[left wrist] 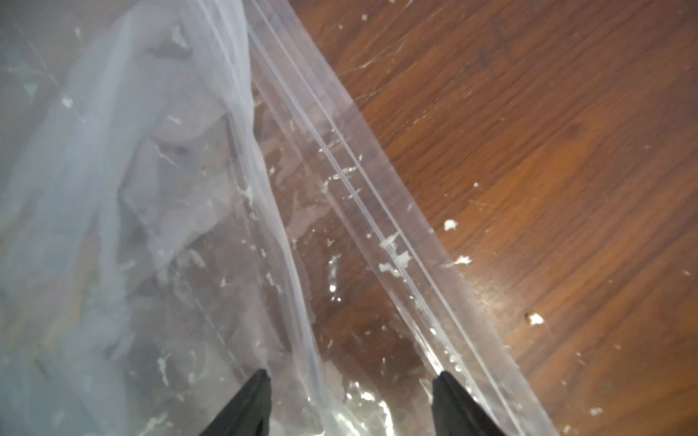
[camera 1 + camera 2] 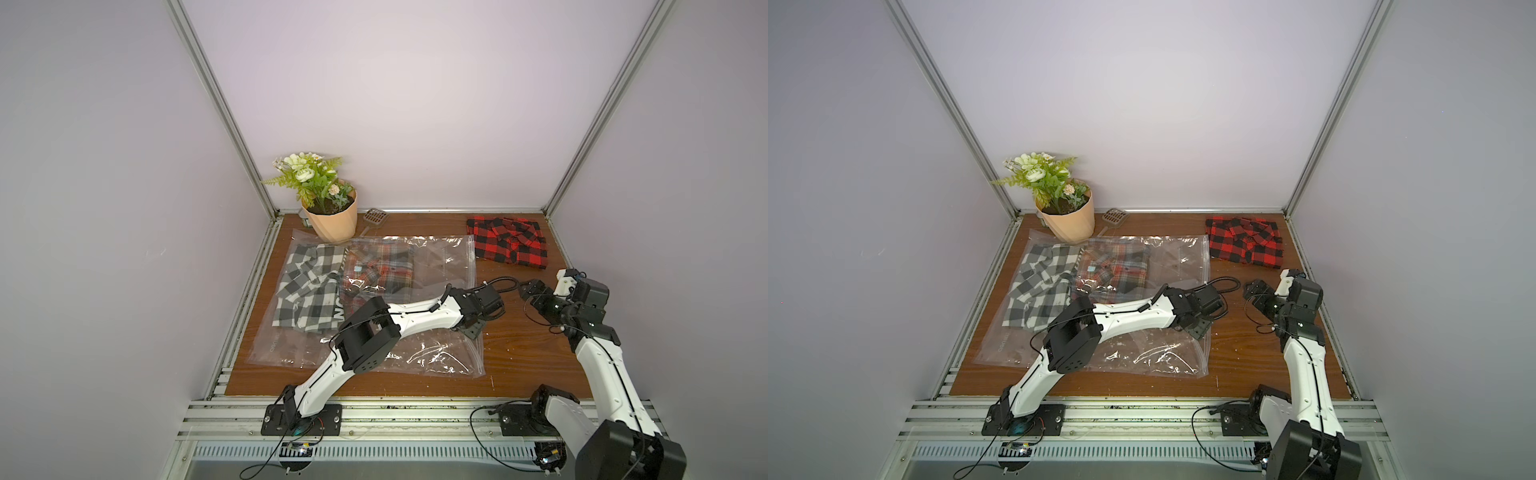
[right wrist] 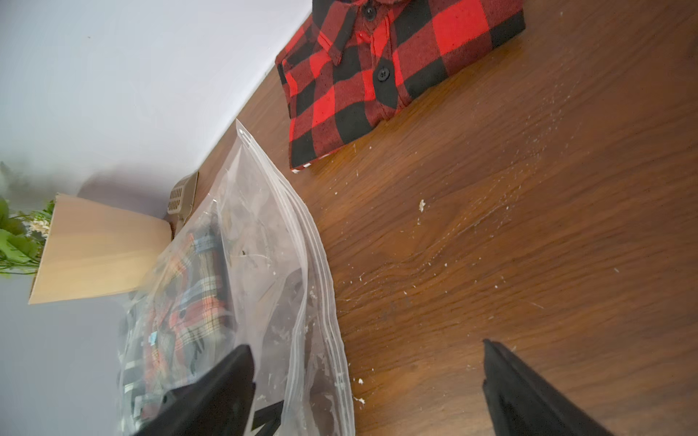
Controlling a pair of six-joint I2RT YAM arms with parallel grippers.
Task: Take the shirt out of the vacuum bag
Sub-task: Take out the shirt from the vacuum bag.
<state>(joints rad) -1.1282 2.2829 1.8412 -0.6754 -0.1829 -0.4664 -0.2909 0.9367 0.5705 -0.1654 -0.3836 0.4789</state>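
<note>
While the left gripper (image 1: 349,373) straddles the zip edge of the vacuum bag (image 2: 440,266), jaws apart, the right gripper (image 3: 368,344) gapes just beside it.

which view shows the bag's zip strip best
The left wrist view: the zip strip runs close up across the frame, its ridges clear, along the edge of the bag. The right wrist view shows it smaller, at a slant. In both top views it is only a thin line, partly behind the left arm.
</note>
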